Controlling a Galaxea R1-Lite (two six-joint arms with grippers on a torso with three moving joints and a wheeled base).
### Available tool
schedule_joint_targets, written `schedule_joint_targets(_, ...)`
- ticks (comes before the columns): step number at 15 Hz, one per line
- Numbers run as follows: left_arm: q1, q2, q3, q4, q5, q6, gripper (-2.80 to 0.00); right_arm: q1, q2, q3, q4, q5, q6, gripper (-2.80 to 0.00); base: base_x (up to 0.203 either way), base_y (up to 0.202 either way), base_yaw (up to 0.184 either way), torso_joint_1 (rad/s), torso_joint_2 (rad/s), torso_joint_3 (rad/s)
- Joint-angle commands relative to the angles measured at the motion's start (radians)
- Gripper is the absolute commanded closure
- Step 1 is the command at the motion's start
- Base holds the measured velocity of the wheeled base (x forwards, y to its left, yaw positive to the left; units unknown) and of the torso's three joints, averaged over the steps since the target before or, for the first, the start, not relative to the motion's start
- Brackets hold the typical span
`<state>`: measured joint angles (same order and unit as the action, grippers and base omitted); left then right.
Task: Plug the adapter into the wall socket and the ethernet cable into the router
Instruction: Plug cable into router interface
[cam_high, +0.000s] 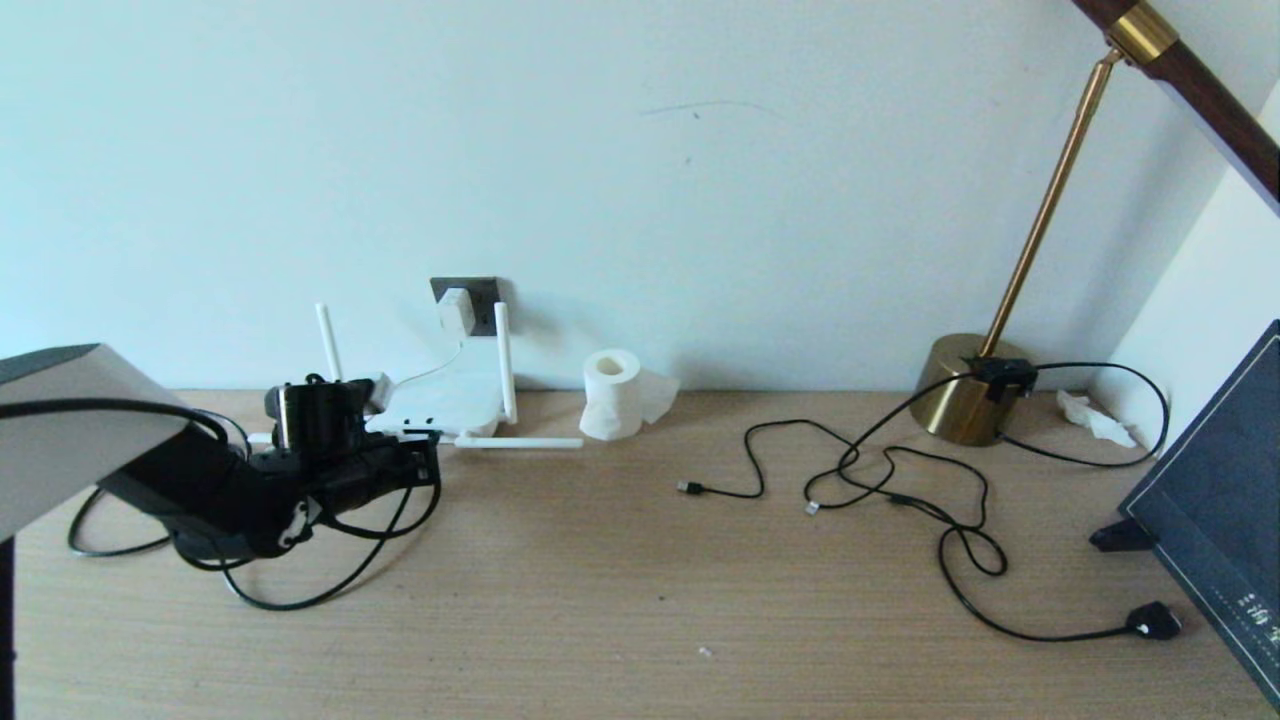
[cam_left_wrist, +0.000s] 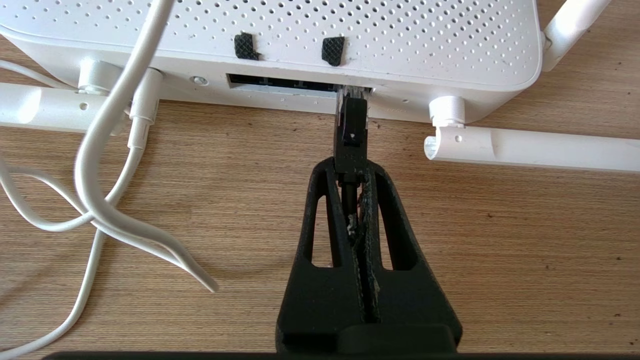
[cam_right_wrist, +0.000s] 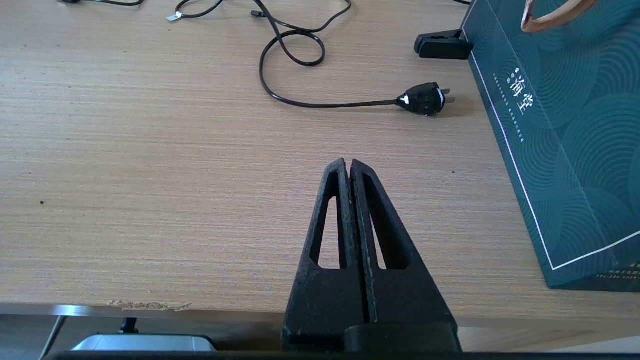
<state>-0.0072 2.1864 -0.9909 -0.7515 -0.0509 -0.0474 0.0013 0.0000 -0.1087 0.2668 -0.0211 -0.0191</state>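
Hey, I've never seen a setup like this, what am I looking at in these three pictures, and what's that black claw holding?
It is a two-armed robot at a wooden table. One picture looks down from its head; the other two look out from each wrist. The left gripper is shut on the ethernet cable, its clear tip at the router port slot. The adapter already sits in the wall socket. The right gripper is shut, empty, near the table's front edge. Also there: a tissue roll, a brass lamp, loose black cables and a dark green bag.

surface: wooden table (cam_high: 600, 600) | on it: router (cam_high: 445, 405), tissue roll (cam_high: 612, 393), lamp base (cam_high: 965, 390)
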Motion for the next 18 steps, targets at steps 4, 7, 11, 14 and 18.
schedule_joint_targets(4,0.001,-0.004,0.0,-0.005,-0.008,0.02,0.0,0.0,0.002,0.0,0.002,0.0,-0.001,0.0,0.0,0.0,0.0,0.0,0.0,0.0)
schedule_joint_targets(7,0.008,-0.008,0.0,-0.005,-0.012,0.021,0.0,0.0,0.002,0.0,0.002,0.0,-0.001,0.0,0.0,0.0,0.0,0.0,0.0,0.0)
schedule_joint_targets(11,0.021,-0.014,0.0,-0.005,-0.018,0.024,0.0,0.0,0.002,0.0,0.002,0.0,-0.001,0.0,0.0,0.0,0.0,0.0,0.0,0.0)
schedule_joint_targets(14,0.024,-0.016,0.0,-0.005,-0.021,0.026,0.0,0.0,0.002,0.0,0.002,0.0,-0.001,0.0,0.0,0.0,0.0,0.0,0.0,0.0)
schedule_joint_targets(18,0.024,-0.018,0.0,-0.005,-0.024,0.051,0.0,0.0,0.002,0.0,0.002,0.0,-0.001,0.0,0.0,0.0,0.0,0.0,0.0,0.0)
